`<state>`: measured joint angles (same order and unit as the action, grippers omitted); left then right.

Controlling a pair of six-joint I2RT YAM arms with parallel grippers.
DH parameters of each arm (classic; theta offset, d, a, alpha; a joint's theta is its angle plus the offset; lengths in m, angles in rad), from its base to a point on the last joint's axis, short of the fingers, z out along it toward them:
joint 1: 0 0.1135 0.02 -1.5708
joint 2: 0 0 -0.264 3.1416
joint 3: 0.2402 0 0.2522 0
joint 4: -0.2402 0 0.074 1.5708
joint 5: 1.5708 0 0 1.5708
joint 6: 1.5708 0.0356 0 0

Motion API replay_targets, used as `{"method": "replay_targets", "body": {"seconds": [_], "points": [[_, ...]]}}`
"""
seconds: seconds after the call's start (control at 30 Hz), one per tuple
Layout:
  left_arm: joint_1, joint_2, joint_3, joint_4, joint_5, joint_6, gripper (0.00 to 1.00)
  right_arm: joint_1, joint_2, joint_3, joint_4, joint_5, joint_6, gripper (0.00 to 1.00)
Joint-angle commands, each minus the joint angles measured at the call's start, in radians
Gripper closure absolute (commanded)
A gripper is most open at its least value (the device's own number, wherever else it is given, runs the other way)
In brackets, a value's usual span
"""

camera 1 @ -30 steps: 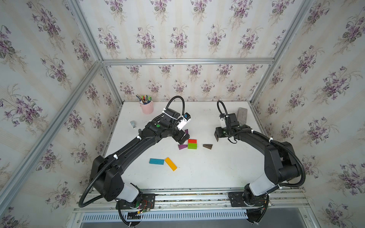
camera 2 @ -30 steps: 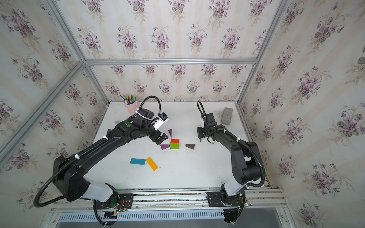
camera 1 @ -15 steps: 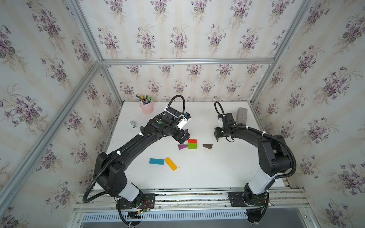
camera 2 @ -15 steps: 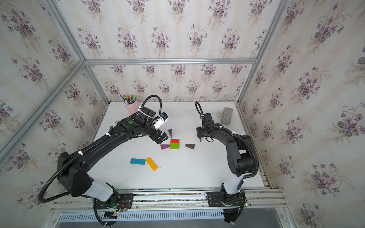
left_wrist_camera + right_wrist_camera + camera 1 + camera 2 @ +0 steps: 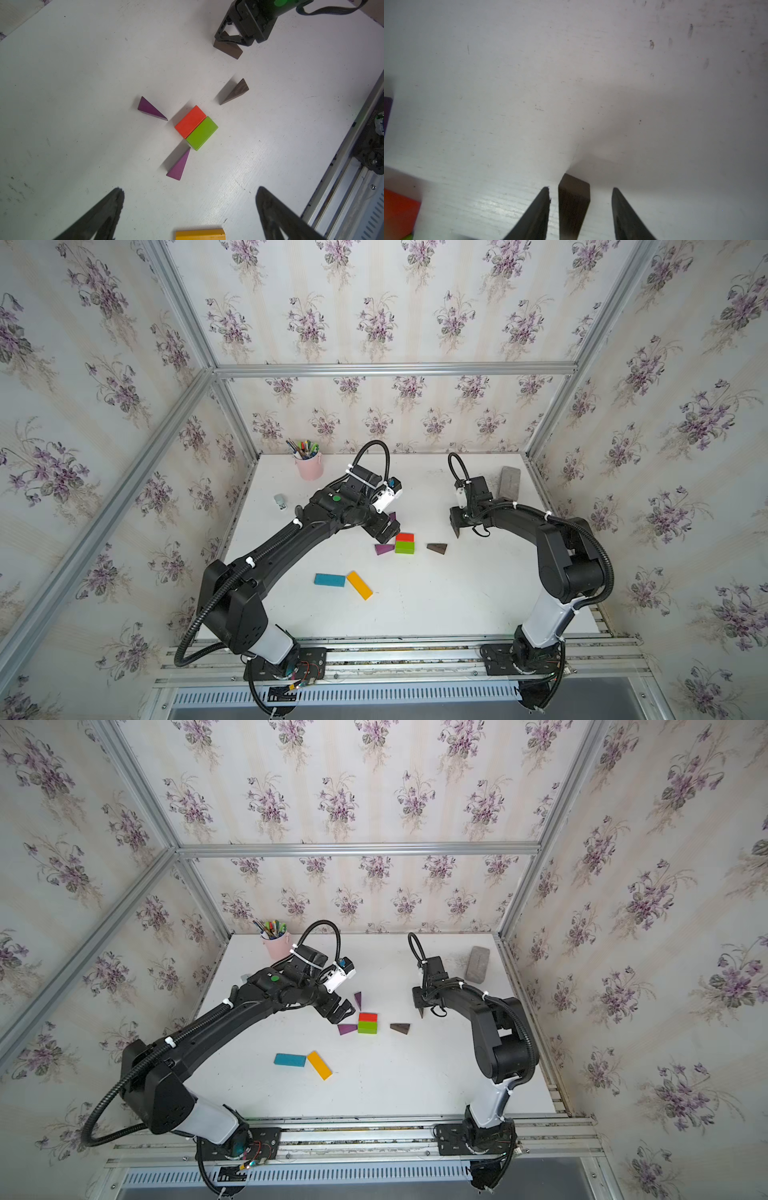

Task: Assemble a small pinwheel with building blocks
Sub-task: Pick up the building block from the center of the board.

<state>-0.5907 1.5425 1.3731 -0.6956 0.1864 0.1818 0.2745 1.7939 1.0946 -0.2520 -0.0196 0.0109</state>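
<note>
**Off-centre pinch may twist the wedge**

My right end effector (image 5: pixel 581 188) straddles a brown wedge (image 5: pixel 574 199) at the frame's low centre, jaws open, gaps uneven. One finger landing first could skew it. The left end effector (image 5: pixel 190 189) gapes empty near the mid-frame red-green centre (image 5: pixel 196 127).

A red rectangular block (image 5: pixel 368 1016) and a green rectangular block (image 5: pixel 368 1027) lie touching on the white table (image 5: pixel 415 1085). A purple triangular wedge (image 5: pixel 347 1028) lies just beside the green one, and a dark brown wedge (image 5: pixel 400 1028) lies apart on its other side.
</note>
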Motion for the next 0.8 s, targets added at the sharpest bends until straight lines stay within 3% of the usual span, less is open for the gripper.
{"method": "replay_targets", "body": {"seconds": [0.0,0.77], "points": [[0.0,0.001,0.006,-0.01,0.013,-0.013,0.0,0.0,0.011,0.007,0.005,0.007,-0.011,0.5],[0.0,0.007,0.007,-0.011,0.014,-0.018,0.0,0.002,0.046,0.015,0.011,-0.005,-0.005,0.64]]}}
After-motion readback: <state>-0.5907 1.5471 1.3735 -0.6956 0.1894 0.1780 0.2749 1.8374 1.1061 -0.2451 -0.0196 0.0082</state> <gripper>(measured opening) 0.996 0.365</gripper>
